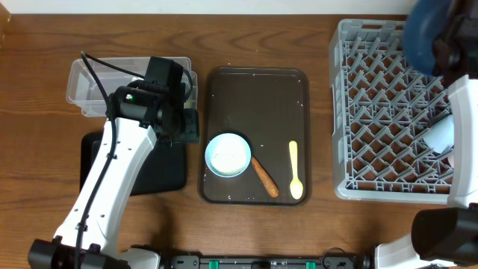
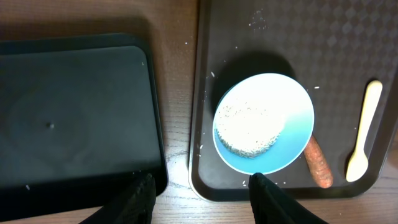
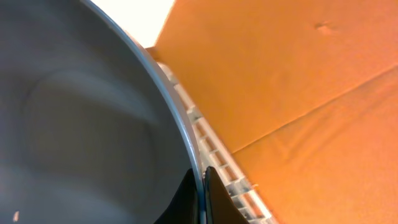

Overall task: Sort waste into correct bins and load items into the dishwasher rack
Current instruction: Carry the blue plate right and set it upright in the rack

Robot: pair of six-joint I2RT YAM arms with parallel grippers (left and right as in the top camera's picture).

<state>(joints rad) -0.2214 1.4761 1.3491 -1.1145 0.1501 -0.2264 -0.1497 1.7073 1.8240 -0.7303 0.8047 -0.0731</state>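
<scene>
- Under the left hand [image 2: 202,202] lies the strip of tabletop [image 2: 177,93] between the black tray [image 2: 74,112] and the brown tray [image 2: 261,37]. Its fingers [image 2: 140,199] stand apart with nothing between them.
- Just ahead of that hand, off its right finger, the cup [image 2: 264,124] sits on the brown tray with a heap of rice [image 2: 249,124] in it. A few loose grains [image 2: 256,18] lie scattered on the tray.
- Farther to the hand's right, the stick [image 2: 317,163] lies right against the cup, and the spoon [image 2: 364,130] lies beyond it, apart.
- Near the left hand, partly covered by its arm from above, the tub [image 1: 86,86] sits beside the black tray.
- At the right hand [image 3: 202,196], the fingers are pinched tight on the rim of the plate [image 3: 93,124].
- Below that hand is the far right corner of the rack [image 1: 381,112], with the plate held up over it.
</scene>
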